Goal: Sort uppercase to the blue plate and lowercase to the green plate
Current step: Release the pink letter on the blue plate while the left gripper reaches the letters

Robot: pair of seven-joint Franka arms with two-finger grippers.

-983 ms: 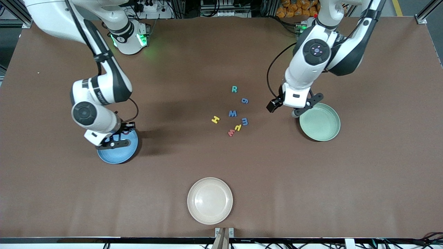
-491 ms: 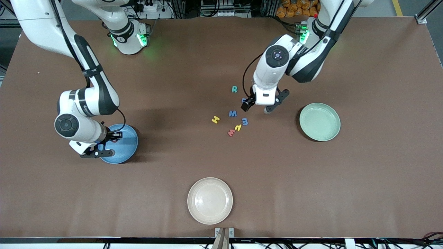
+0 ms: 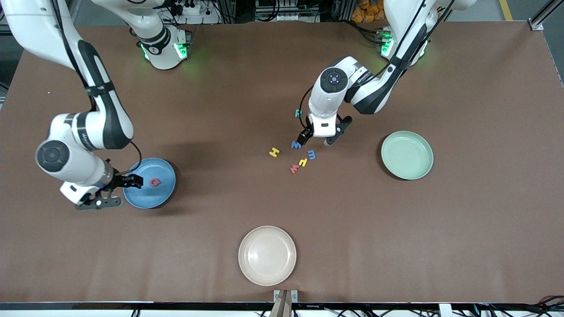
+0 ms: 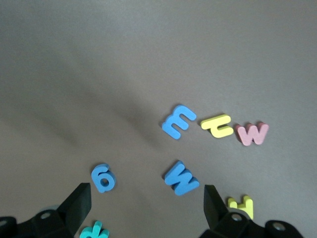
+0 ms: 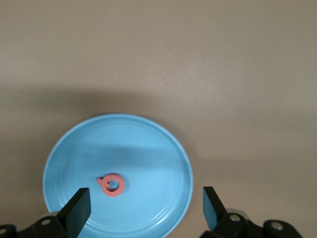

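Note:
The red Q (image 3: 153,182) (image 5: 112,184) lies flat in the blue plate (image 3: 145,198) (image 5: 148,148). My right gripper (image 3: 115,191) (image 5: 145,203) hangs open and empty over that plate's rim, at the right arm's end. My left gripper (image 3: 316,140) (image 4: 146,198) is open and empty above the loose letters. Under it lie the blue g (image 4: 103,177), blue M (image 3: 296,144) (image 4: 182,177) and teal R (image 3: 298,113) (image 4: 94,230). Nearby are the blue m (image 3: 311,154) (image 4: 178,121), a yellow lowercase letter (image 3: 302,162) (image 4: 218,125), a red lowercase letter (image 3: 294,169) (image 4: 252,133) and the yellow H (image 3: 274,152) (image 4: 241,204). The green plate (image 3: 407,155) holds nothing.
A cream plate (image 3: 267,255) sits near the table's front edge, nearer the front camera than the letters. Bare brown tabletop separates the letter cluster from each coloured plate.
My right gripper opened, left the red Q in the blue plate and drew back off it. My left arm swung from the green plate to above the letters.

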